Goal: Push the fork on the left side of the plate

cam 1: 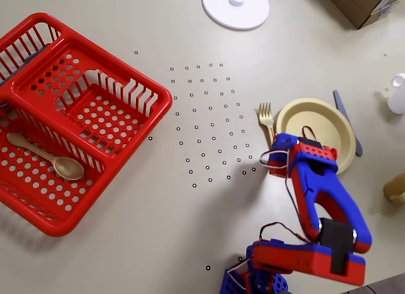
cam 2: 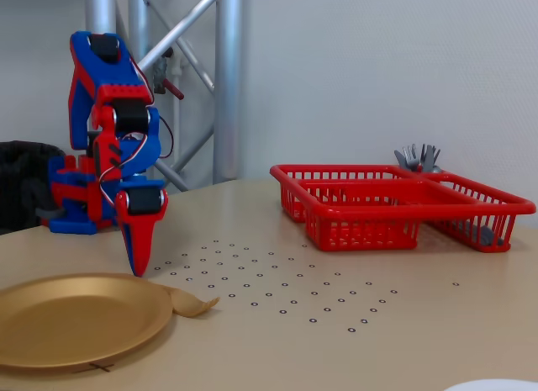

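Note:
The pale yellow plate (cam 1: 316, 124) lies right of centre in the overhead view and at the lower left in the fixed view (cam 2: 76, 317). The small tan fork (cam 1: 266, 116) lies just off the plate's left rim, tines pointing away from the arm; its handle end is hidden under my gripper. In the fixed view only the fork's tine end (cam 2: 192, 301) shows beside the plate. My red-and-blue gripper (cam 1: 278, 156) points straight down, its tip (cam 2: 139, 267) at the table next to the plate's rim and the fork. The jaws look shut and empty.
A red basket (cam 1: 76, 110) fills the left, with a tan spoon (cam 1: 49, 157) in it; grey cutlery (cam 2: 418, 158) sticks up from it. A grey-blue knife (cam 1: 347, 121) lies right of the plate. A white disc (cam 1: 235, 7) and a cardboard box (cam 1: 366, 3) sit at the far edge.

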`<state>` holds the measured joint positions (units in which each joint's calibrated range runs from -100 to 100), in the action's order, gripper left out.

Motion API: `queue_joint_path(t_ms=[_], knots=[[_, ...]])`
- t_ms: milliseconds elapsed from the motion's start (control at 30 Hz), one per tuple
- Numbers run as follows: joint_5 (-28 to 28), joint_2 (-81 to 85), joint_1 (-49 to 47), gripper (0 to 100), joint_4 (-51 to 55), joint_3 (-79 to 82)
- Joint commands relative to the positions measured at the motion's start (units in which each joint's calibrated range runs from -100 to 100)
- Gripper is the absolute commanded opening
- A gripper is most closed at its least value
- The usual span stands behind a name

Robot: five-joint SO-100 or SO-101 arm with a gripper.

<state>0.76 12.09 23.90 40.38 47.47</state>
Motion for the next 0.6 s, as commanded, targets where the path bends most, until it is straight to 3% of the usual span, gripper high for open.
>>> queue_joint_path(t_ms=[0, 267, 567], knots=[[-1.47, 9.29, -3.08, 0, 0.62, 0.31], [-8.60, 28.57, -15.21, 0, 8.99, -3.32], [-7.67, 60.52, -24.97, 0, 2.71, 22.16]])
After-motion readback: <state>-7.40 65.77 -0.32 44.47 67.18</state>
